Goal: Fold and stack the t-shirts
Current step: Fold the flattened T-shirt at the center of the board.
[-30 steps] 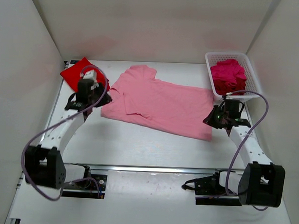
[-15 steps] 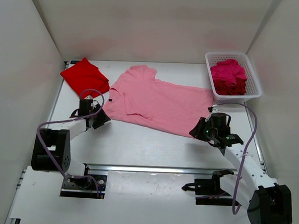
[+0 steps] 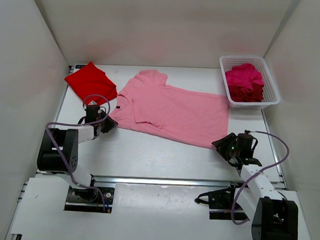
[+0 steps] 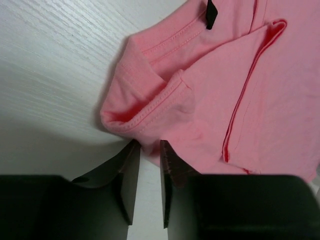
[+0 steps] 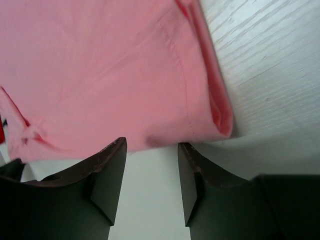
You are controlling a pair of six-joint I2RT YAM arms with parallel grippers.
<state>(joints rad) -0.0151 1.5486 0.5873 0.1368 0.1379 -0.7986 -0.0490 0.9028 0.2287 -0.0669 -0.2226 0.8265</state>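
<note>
I see the pink shirt [image 3: 173,111] lying flat across the middle of the worktop [image 3: 148,154]. My left end effector [image 4: 149,146] sits at its shoulder corner, fingers nearly together with a thin gap and nothing between them. My right end effector [image 5: 150,145] is spread, tips at the hem corner.

White table [image 3: 148,154] — pink t-shirt [image 3: 176,113] spread mid, red t-shirt [image 3: 90,81] far left, basket [image 3: 253,105] far right.
</note>
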